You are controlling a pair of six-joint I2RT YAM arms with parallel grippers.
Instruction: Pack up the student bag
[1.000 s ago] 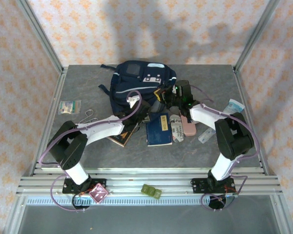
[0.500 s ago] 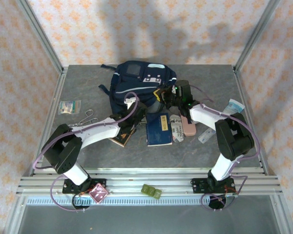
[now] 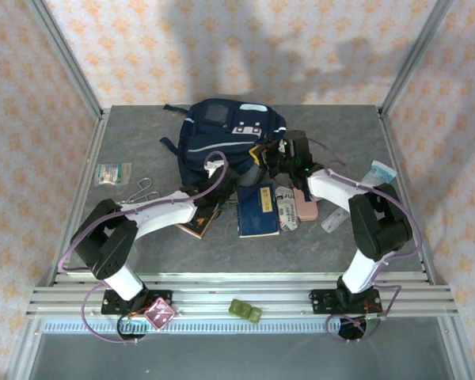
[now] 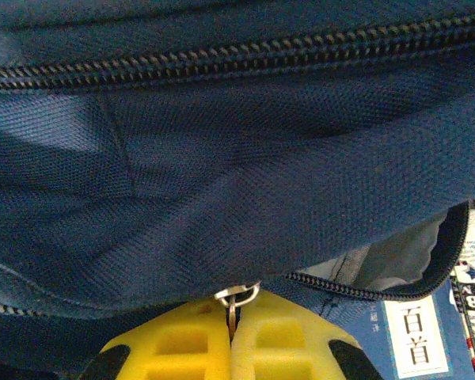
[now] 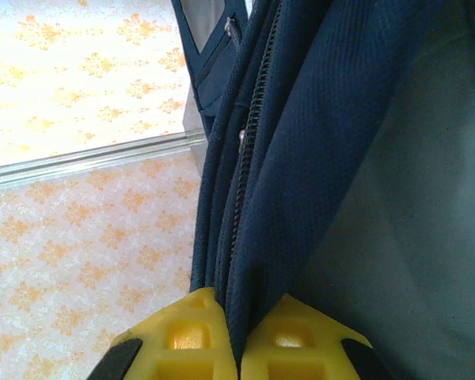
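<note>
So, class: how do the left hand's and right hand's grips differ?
The left hand pinches a metal zip pull; the right hand pinches the student bag by its fabric edge. The left hand is at the bag's near side, the right hand at its right side. Both are shut, with yellow fingers.

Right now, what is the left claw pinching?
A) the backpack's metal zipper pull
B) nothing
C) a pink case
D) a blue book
A: the left claw is shut on the small metal zipper pull hanging from the backpack.
</note>
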